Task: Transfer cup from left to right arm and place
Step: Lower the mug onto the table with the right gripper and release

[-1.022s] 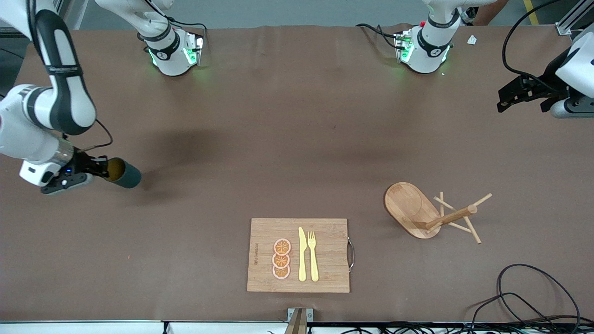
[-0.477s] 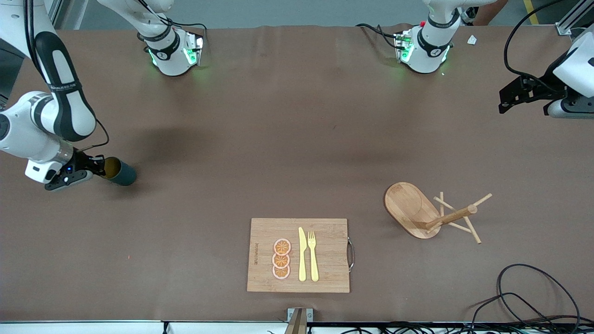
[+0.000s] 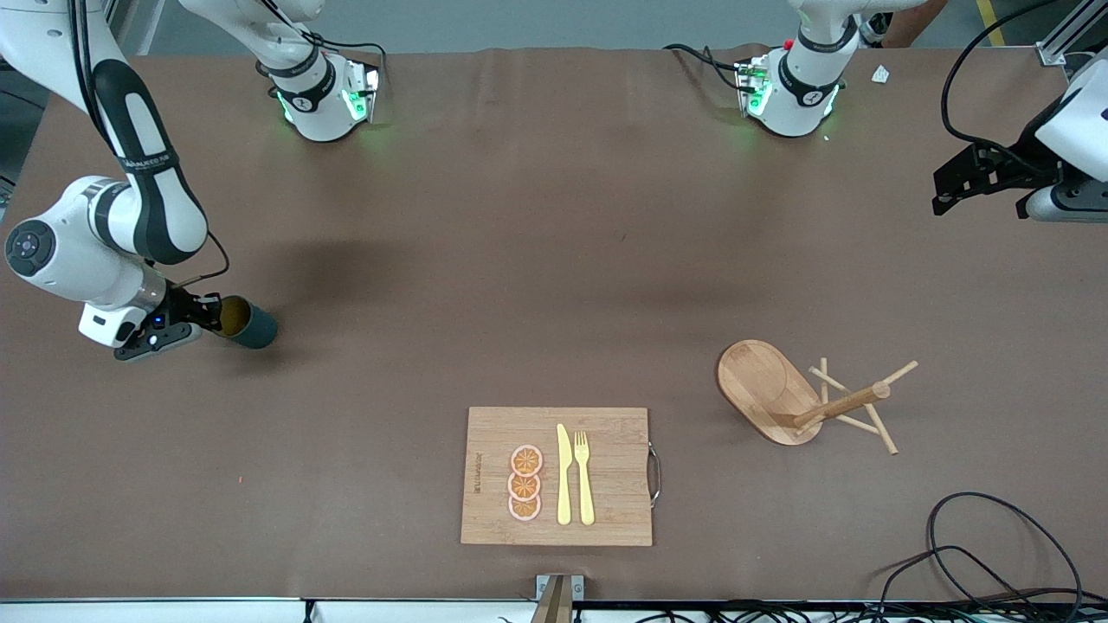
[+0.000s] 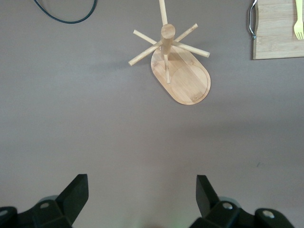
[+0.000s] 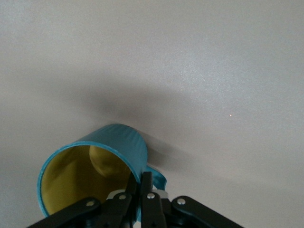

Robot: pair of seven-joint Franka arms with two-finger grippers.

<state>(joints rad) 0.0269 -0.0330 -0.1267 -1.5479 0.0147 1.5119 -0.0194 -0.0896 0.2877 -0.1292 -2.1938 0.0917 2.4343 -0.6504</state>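
Note:
The teal cup [image 3: 248,325] lies tilted on its side just above the brown table [image 3: 554,260], at the right arm's end. Its yellowish inside faces my right gripper [image 3: 210,318]. That gripper is shut on the cup's wall beside the handle, one finger inside and one outside. The right wrist view shows the cup [image 5: 95,161] and the pinching right gripper [image 5: 141,184] close over the cup's shadow. I cannot tell whether the cup touches the table. My left gripper [image 3: 945,186] waits open and holds nothing, up over the left arm's end of the table; the left gripper [image 4: 141,191] shows wide apart in its wrist view.
A wooden peg rack [image 3: 783,394] stands toward the left arm's end, also in the left wrist view as the rack [image 4: 176,71]. A cutting board [image 3: 606,450] with orange slices, a knife and a fork lies near the front camera. Black cables [image 3: 995,554] coil at the near corner.
The right arm has swung a little toward the table's middle with the cup in its grip, and the cup looks lower. The left arm has barely moved.

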